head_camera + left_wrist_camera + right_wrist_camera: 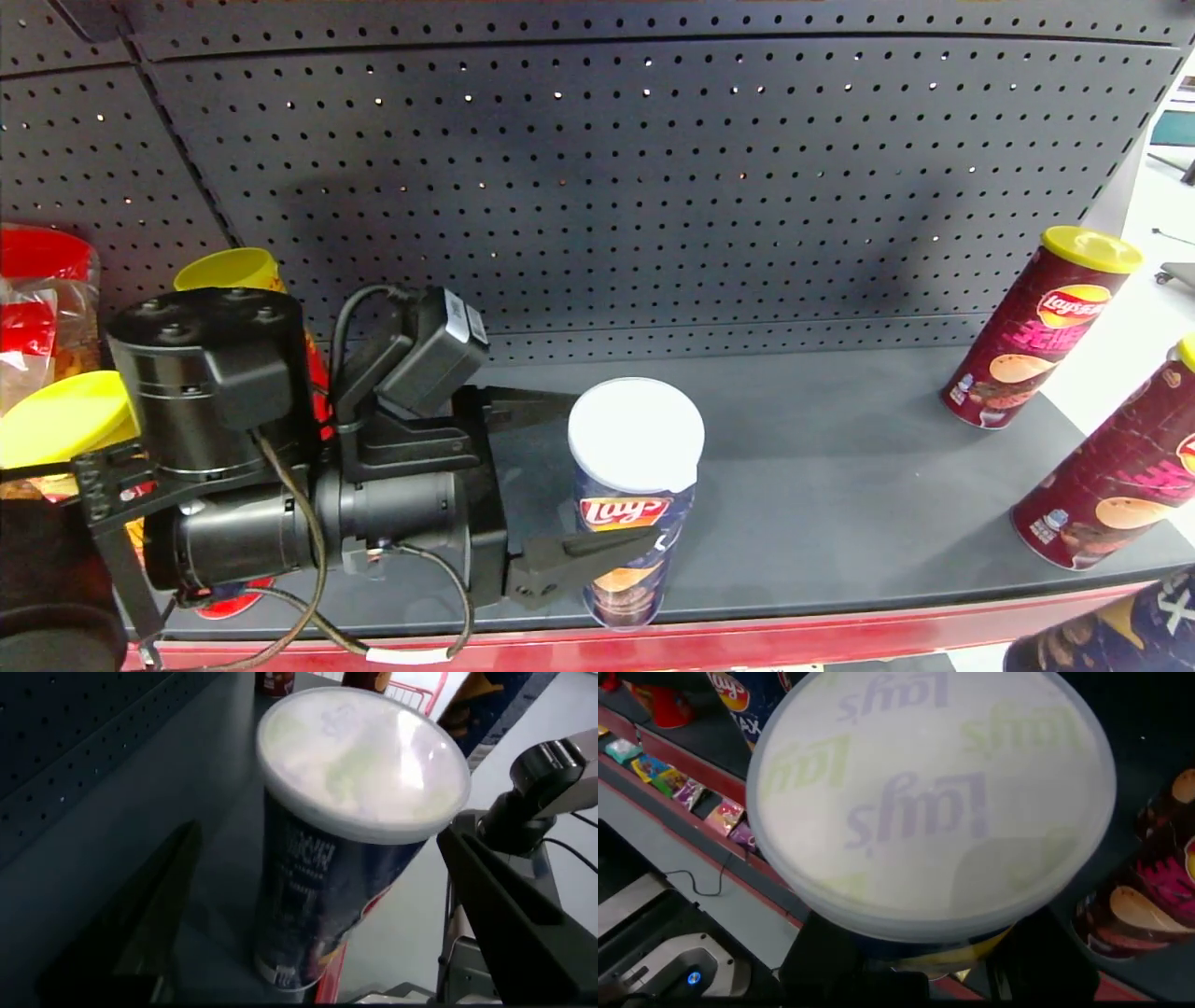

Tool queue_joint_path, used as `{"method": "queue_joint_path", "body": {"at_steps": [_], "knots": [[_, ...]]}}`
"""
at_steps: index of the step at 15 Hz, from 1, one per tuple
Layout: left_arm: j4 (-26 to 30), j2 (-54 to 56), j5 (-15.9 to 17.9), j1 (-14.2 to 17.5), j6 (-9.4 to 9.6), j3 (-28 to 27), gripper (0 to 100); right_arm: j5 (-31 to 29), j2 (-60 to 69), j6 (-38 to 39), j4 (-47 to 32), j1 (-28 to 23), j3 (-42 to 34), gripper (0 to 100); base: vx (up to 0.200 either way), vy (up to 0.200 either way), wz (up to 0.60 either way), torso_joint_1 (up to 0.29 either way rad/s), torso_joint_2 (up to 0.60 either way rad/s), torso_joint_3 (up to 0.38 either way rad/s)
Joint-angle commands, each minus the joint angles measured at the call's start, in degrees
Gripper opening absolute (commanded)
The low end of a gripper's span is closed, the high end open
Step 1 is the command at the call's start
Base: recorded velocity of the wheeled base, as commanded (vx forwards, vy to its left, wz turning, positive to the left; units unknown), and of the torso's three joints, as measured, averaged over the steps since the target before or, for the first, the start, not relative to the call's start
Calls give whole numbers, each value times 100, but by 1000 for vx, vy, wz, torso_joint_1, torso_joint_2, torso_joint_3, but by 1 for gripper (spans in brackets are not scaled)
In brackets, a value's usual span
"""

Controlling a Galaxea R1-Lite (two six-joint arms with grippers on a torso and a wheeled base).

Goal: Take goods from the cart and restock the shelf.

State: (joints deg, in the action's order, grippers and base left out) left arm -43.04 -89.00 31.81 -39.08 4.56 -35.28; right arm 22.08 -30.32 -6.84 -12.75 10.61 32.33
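A blue chips can with a white lid (635, 495) stands upright near the front edge of the grey shelf (840, 485). My left gripper (611, 467) is open, with one finger on each side of the can. In the left wrist view the same can (346, 831) stands between the two dark fingers (505, 905) with gaps showing. My right gripper (924, 975) is shut on a second blue chips can, whose white lid (934, 793) is close to that camera. This held can (1111, 635) hangs in front of the shelf at its right end.
Two maroon cans with yellow lids (1036, 327) (1111, 476) stand at the shelf's right end. Yellow-lidded cans (229, 271) (56, 411) crowd the left end behind my left arm. A perforated back panel (653, 187) closes the rear. Bare shelf lies between the blue can and the maroon ones.
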Motion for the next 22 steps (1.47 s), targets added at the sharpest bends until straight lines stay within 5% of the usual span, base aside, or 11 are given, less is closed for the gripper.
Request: {"method": "queue_joint_path", "body": {"at_steps": [1, 5, 9, 12, 16, 22], "knots": [[-2, 278, 1, 59, 1, 162, 100, 130, -923, -10, 62, 144, 432, 0, 0, 0, 0, 0, 0, 0], [-2, 691, -8, 173, -34, 461, 100, 113, -1978, -28, 801, 513, 705, 0, 0, 0, 0, 0, 0, 0], [86, 1315, -201, 182, -289, 918, 100, 104, -2954, -19, 1161, 873, 1170, 0, 0, 0, 0, 0, 0, 0], [604, 1746, -473, 173, -289, 1032, 100, 113, -3692, -37, 1293, 1022, 1619, 0, 0, 0, 0, 0, 0, 0], [2037, 2678, -491, 173, -289, 1049, 100, 69, -4896, -28, 2251, 1242, 1970, 0, 0, 0, 0, 0, 0, 0], [2248, 3108, -658, 182, -289, 1278, 100, 60, -6170, -28, 3218, 1594, 2498, 0, 0, 0, 0, 0, 0, 0]]}}
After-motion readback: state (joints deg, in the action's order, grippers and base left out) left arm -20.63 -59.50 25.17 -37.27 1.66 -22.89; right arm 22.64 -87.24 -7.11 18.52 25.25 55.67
